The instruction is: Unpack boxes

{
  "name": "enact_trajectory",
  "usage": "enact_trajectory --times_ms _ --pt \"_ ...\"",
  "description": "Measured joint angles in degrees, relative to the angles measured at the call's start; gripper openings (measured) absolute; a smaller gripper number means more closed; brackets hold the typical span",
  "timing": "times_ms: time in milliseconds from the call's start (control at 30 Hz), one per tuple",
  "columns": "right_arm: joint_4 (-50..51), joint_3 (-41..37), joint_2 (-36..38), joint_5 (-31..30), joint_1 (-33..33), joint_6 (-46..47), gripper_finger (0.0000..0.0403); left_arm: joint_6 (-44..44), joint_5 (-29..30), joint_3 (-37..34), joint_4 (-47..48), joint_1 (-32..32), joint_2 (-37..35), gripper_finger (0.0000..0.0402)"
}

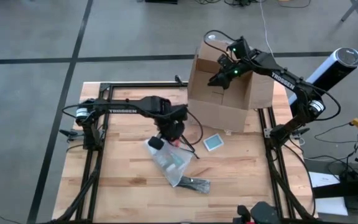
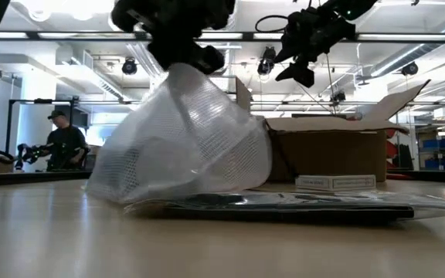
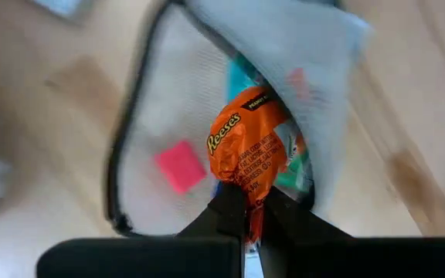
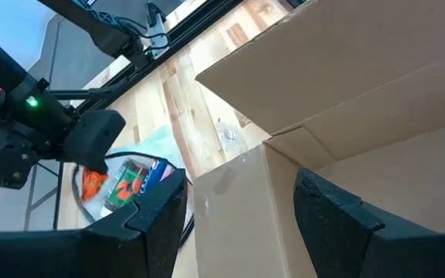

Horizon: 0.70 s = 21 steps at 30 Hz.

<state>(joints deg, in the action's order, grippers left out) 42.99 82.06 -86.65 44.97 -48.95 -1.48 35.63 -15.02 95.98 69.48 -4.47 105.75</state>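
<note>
1. While the box (image 1: 225,87) stands open at the table's (image 1: 123,186) far edge, flaps up, it is the largest item and the one most exposed: the right gripper (image 1: 224,73) hangs over its opening with fingers spread and nothing between them. Judged risk: a descent off-centre catches a flap or wall and shoves the box toward the edge, since nothing pins it down.
2. Pouch (image 1: 168,160), translucent mesh, lies mid-table below the left gripper (image 1: 166,132), well apart from the box. Its mouth is open toward the left wrist camera, with a pink tab and teal packets loose inside. Judged risk: if the wrapper drags on the mesh, the pouch lifts or slides along, and the contents spill.
3. Left gripper, fingers pressed together, pinches the tail of an orange candy wrapper (image 3: 247,150) above the pouch. Judged risk: the grip is on thin crimped film only, so the piece may slip out or tear.
4. Small flat carton (image 1: 213,142), teal-faced, rests on the table just in front of the box; a careless sweep by either arm could knock it.
5. Legible writing: "Reese's" in yellow on the orange wrapper; "TROSSEN" in white on both arms. Smaller print on wrapper and carton cannot be read.
</note>
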Motion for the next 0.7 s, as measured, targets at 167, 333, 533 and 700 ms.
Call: enact_trajectory --times_ms 167,333,533,700 --pt "0.0 0.0 0.0 0.0 0.0 0.0 0.0208 3.2 -0.5 0.0 5.8 2.2 0.0 0.0006" --pt "0.0 0.0 0.0 0.0 0.0 0.0 0.0208 3.0 -0.6 0.0 7.0 4.2 0.0 0.0008" --pt "0.0 0.0 0.0 0.0 0.0 0.0 0.0208 2.9 -1.0 0.0 6.9 6.9 0.0 0.0042" --pt "-0.2 0.0 0.0 0.0 0.0 0.0 0.0208 2.9 -1.5 0.0 6.9 8.6 0.0 0.0118"
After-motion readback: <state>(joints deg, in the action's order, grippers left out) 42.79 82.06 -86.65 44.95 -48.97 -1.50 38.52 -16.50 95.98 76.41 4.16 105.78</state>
